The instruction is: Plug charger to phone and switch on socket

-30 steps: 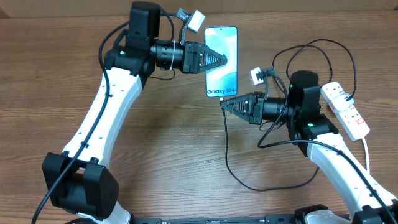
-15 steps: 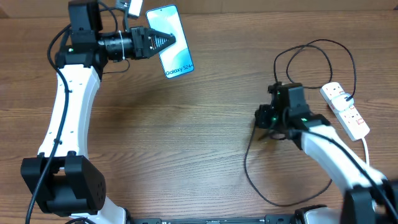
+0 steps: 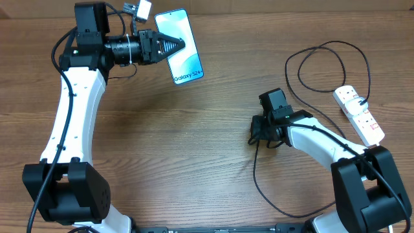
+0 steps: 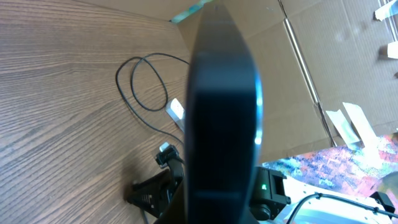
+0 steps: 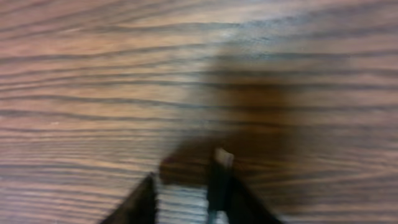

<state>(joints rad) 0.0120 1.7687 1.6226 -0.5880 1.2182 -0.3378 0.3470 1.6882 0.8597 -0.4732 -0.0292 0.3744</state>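
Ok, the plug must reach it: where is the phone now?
Overhead view: the phone is left of centre near the far edge of the table, held in the left gripper, far from the socket.

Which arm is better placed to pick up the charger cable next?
Right, likely. The right tool is low at the wooden table by the thin black charger cable, jaws apart; the left tool is shut on the slim light-blue-screened smartphone, far from that cable.

The phone [image 3: 183, 48], teal screen up, is angled at the far left. The white socket [image 3: 359, 114] lies at the right edge, with the black charger [image 3: 253, 171] looping beside it.
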